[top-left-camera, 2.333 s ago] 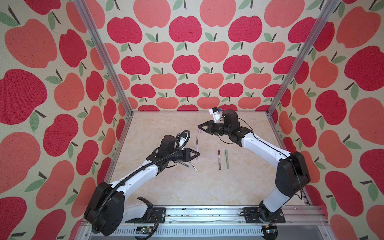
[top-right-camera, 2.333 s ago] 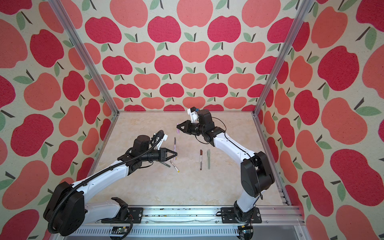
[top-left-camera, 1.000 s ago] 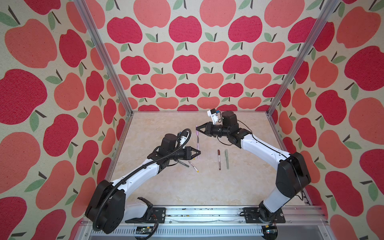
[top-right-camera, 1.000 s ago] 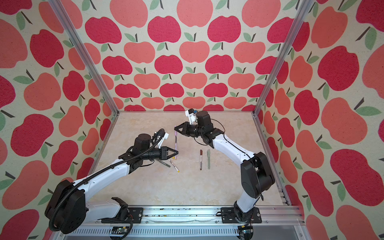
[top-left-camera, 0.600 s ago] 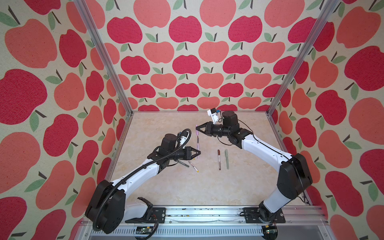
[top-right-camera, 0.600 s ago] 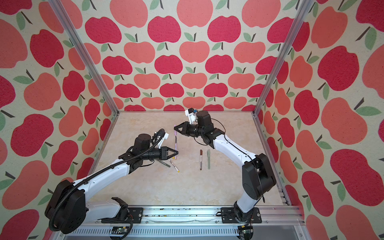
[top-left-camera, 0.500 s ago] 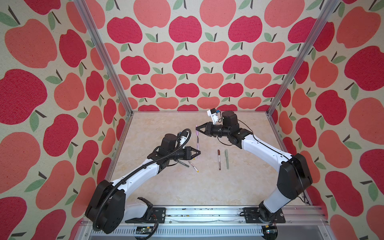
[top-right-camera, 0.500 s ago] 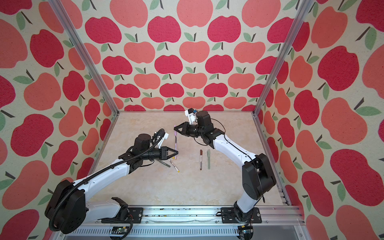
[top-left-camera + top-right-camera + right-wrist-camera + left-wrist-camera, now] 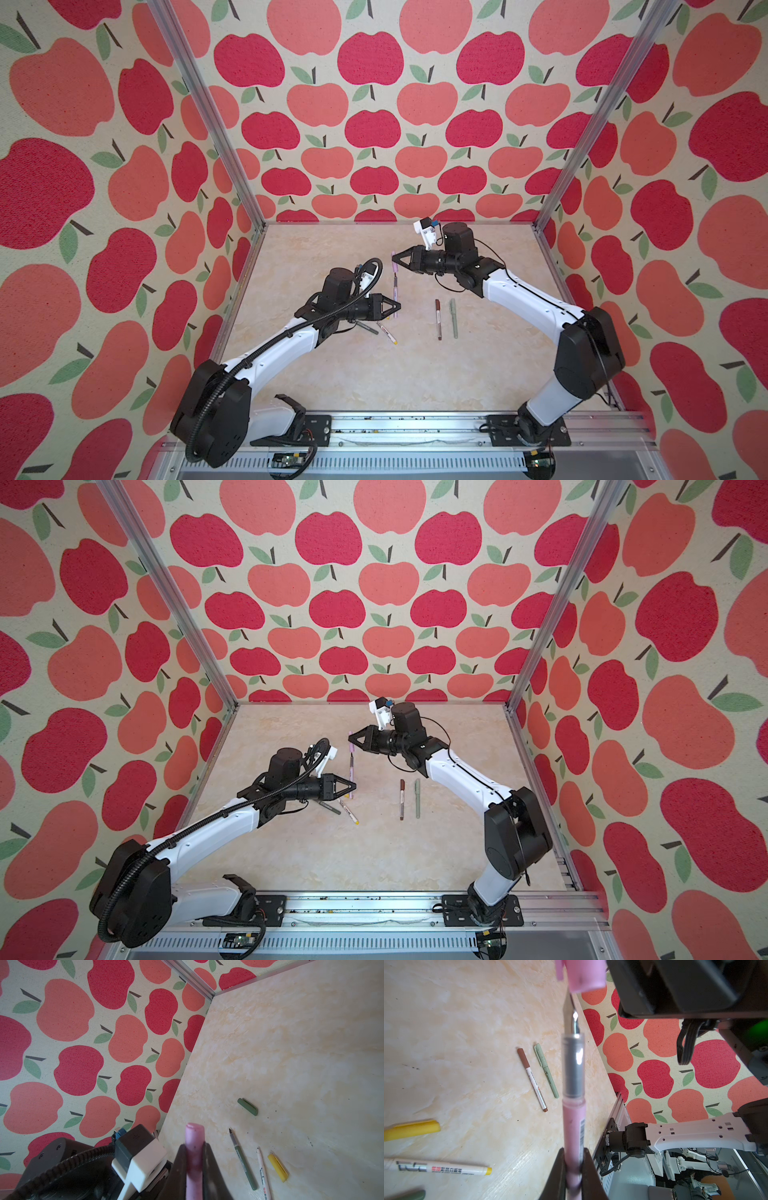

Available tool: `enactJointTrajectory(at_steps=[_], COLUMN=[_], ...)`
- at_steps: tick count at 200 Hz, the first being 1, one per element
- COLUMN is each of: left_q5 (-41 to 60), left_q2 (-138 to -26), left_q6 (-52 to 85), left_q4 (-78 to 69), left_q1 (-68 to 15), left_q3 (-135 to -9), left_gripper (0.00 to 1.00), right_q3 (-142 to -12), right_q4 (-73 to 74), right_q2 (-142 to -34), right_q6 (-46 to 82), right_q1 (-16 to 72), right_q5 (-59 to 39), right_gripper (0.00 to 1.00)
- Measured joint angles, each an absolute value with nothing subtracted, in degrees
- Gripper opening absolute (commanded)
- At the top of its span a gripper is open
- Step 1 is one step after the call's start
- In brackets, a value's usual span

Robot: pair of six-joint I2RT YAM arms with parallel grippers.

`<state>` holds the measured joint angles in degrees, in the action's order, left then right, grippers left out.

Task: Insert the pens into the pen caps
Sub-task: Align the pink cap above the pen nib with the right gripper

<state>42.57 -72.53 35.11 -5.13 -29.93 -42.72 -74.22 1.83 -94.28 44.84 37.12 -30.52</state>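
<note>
My left gripper (image 9: 398,306) (image 9: 353,787) (image 9: 574,1151) is shut on the lower barrel of the lilac-pink pen (image 9: 394,293) (image 9: 351,773) (image 9: 573,1124), held above the table. The pen's dark tip (image 9: 573,1020) points at the lilac-pink pen cap (image 9: 394,261) (image 9: 350,741) (image 9: 583,974) (image 9: 194,1134). My right gripper (image 9: 395,258) (image 9: 350,738) (image 9: 194,1145) is shut on that cap. The tip is at the clip-side edge of the cap mouth, not in line with it; whether the tip is inside I cannot tell.
A brown-capped pen (image 9: 438,318) (image 9: 532,1082) and a sage green capped pen (image 9: 453,318) (image 9: 546,1072) lie side by side mid-table. Under my left arm lie a white-and-yellow pen (image 9: 386,332) (image 9: 262,1174), a dark green pen (image 9: 368,327) (image 9: 243,1159), a yellow cap (image 9: 411,1129) (image 9: 278,1169) and a dark green cap (image 9: 247,1106).
Since the oldest frames my right gripper has brought the cap closer to the pen's tip. Over the last second neither arm has visibly moved.
</note>
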Motion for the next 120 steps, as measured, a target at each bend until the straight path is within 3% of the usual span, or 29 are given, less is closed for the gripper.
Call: enactJointTrajectory(at_steps=[120], left_q5=[42.6], left_q2=[-72.5], left_q6=[35.1], left_q4=[-5.8], left_q1=[-29.9], left_q3=[-42.7], left_gripper=[0.00], right_q3=[-76.4], right_q4=[0.7], right_q2=[-94.3], right_q6=[44.4], right_q1=[37.1], right_q5=[-30.1], right_gripper=[0.10])
